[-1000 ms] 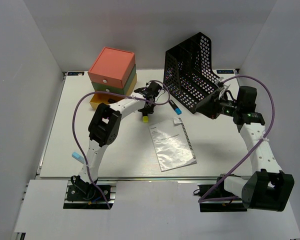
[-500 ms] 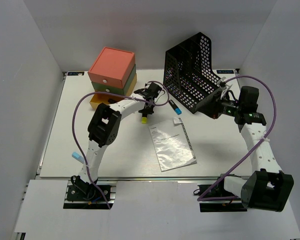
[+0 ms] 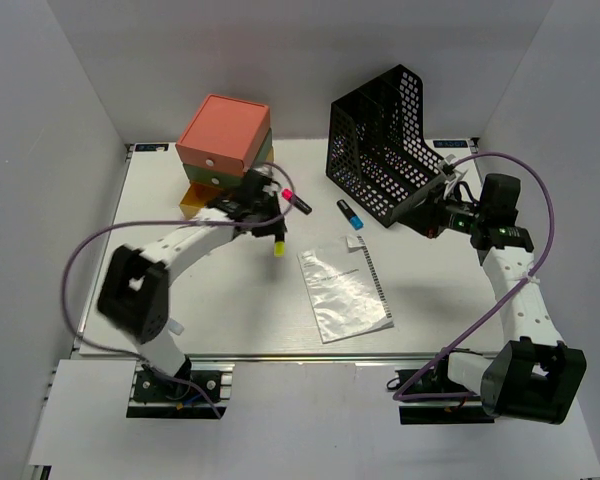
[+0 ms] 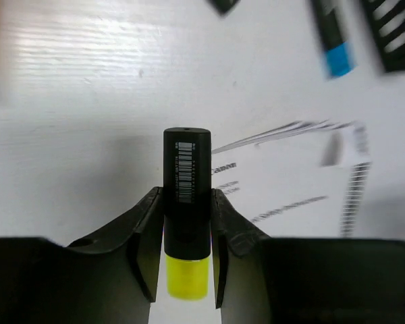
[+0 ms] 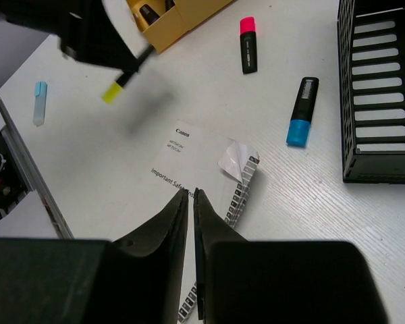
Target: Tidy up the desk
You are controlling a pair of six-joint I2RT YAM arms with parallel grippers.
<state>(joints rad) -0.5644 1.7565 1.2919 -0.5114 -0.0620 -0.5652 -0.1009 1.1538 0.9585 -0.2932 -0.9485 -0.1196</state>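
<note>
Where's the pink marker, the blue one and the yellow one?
pink marker [image 5: 248, 50]: right wrist view, on its black barrel.
blue marker [image 5: 304, 100]: right wrist view, on its black barrel.
yellow marker [image 4: 186, 177]: left wrist view, on its barcode.

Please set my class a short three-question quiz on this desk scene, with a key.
1. True or false: the right gripper is shut and empty.
2. The left gripper holds a highlighter whose end is which colour? A pink, B yellow, C blue.
3. What black container stands on the desk beside the blue highlighter?
Key: 1 true; 2 B; 3 the mesh file holder.
</note>
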